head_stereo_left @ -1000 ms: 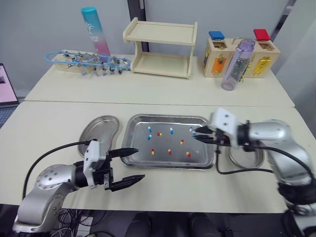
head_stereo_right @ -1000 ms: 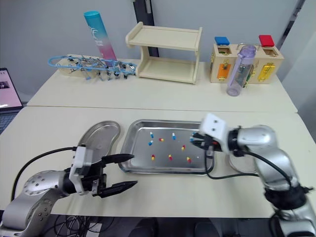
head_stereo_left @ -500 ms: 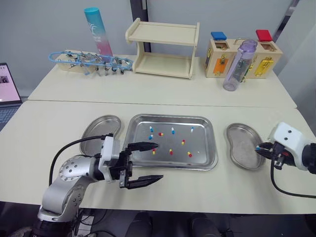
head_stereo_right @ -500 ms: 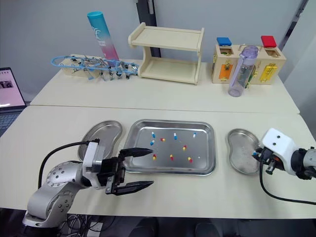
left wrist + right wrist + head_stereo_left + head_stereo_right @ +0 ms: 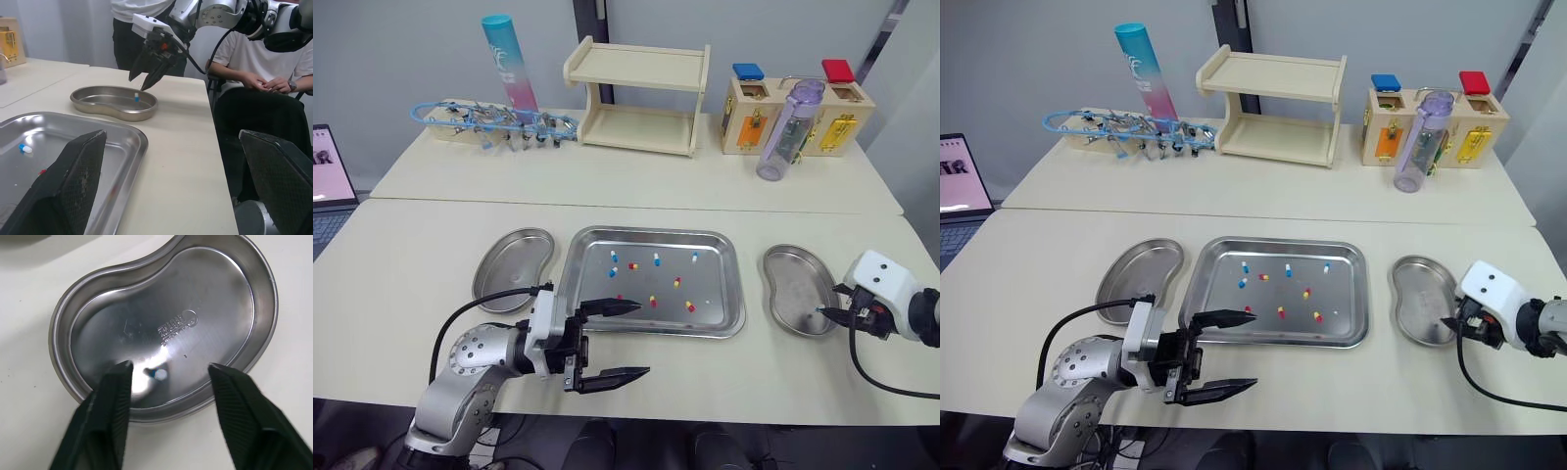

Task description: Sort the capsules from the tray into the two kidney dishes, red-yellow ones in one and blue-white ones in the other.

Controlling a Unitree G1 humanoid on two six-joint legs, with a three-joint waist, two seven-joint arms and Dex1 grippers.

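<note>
- The right gripper (image 5: pixel 168 364) hangs over the near end of the right dish (image 5: pixel 791 286). Its fingers are apart and hold nothing.
- A blue-white capsule (image 5: pixel 159 375) lies on the dish floor directly beneath it, so this drop looks done.
- The right gripper would do best to lift clear before swinging toward the tray (image 5: pixel 651 234), so neither finger clips the dish rim. Its cable (image 5: pixel 871 377) trails over the table near the dish and could snag.
- The left gripper (image 5: pixel 645 339) is spread very wide at the tray's near edge. One finger reaches over the tray, just beside a red-yellow capsule (image 5: pixel 1248 310). The other finger hangs over bare table in front of the tray.
- The left gripper seems to be lining up that capsule for the left dish (image 5: pixel 514 264). That dish sits just left of the tray, and no capsule can be made out in it.
- For a clean pick, the jaws should narrow a good deal first. They should come down steeply with one finger on each side of the capsule, and close gently.
- The capsule is small, smooth and rounded, and on slick steel it will likely skid or roll if nudged. The raised tray rim blocks a low, flat approach.
- The other capsules are scattered well apart, with more blue-white ones toward the far side and more red-yellow ones nearer. Most of the sorting remains.
- A shelf (image 5: pixel 636 98), bottle (image 5: pixel 783 132), lock box (image 5: pixel 793 113), tube (image 5: pixel 504 59) and laptop (image 5: pixel 328 166) stand well away from the work.
- A person (image 5: pixel 244 54) sits beyond the table end by the right dish, close to the right arm's side.
</note>
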